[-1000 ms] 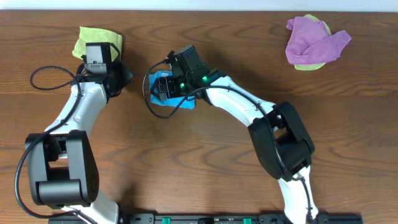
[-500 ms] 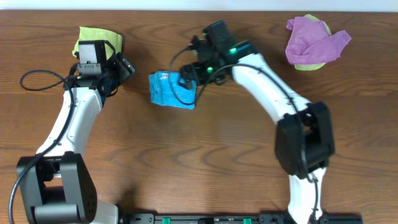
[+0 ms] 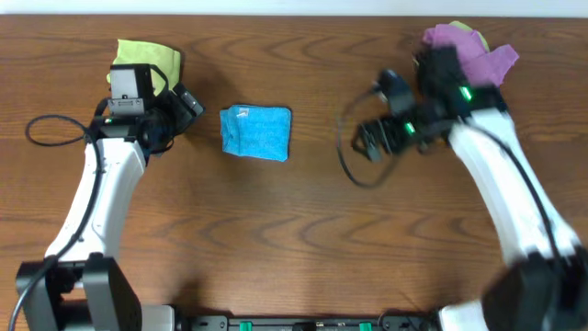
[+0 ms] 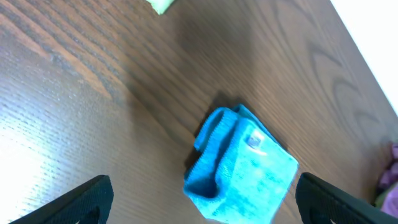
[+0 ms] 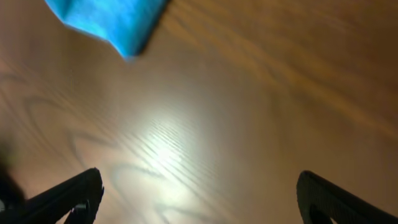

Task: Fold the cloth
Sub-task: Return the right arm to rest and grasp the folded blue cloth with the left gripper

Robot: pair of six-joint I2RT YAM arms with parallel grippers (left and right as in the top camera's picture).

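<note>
The blue cloth lies on the desk as a small thick rectangle, its layers stacked and a pale tag showing on top. It rests apart from both arms. Your left fingers sit just to the left of it, spread wide and holding nothing. Your right fingers are well off to its right, also spread wide and empty.

The fold looks close to finished, so judge it before touching it again. If you tidy it, come in low at the loose rolled edge seen from the left wrist and press flat rather than pinch, or the layers may drag open.

The right wrist view is blurred and catches only a corner of the cloth. You cannot tell whether the lower layers line up. A yellow cloth beyond the left fingers is partly covered by that arm, and a purple cloth lies far to the right.
</note>
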